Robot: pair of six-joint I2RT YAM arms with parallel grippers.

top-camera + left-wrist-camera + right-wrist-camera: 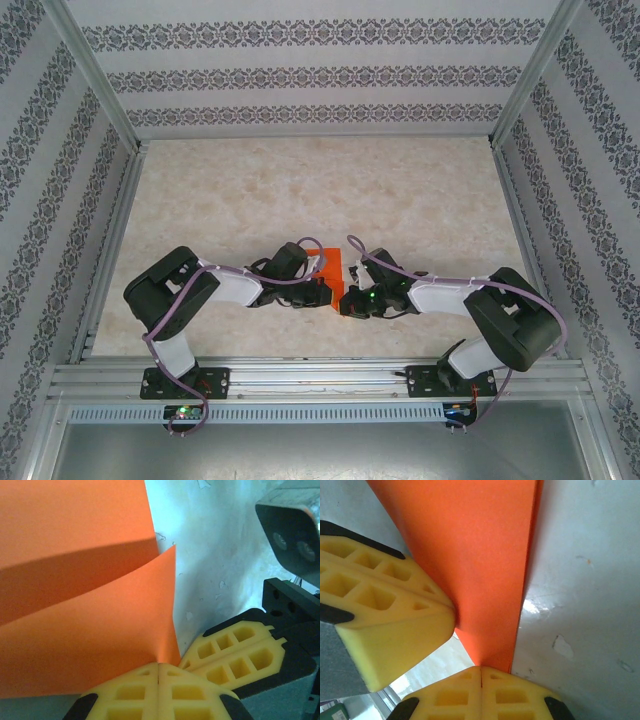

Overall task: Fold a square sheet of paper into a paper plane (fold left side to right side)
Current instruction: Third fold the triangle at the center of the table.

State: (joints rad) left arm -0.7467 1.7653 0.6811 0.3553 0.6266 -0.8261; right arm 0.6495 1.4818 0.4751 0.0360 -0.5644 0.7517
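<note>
The square sheet of paper [336, 272] is bright orange-red and lies at the middle of the table between both grippers. In the left wrist view the paper [75, 630] shows two layers, the upper one curved and raised over the lower. My left gripper [158, 666] is shut on a corner of that raised layer. My right gripper [481, 670] is shut on the paper's [480, 555] near edge right beside it. In the top view the left gripper [322, 292] and right gripper [348, 297] almost touch over the sheet. No paper plane shape shows.
The pale mottled tabletop [320, 190] stretches away behind the arms, bounded by patterned walls [320, 75] and a metal rail [320, 375] at the near edge. The right arm's yellow fingers [235, 650] and wrist camera [295, 535] crowd the left wrist view.
</note>
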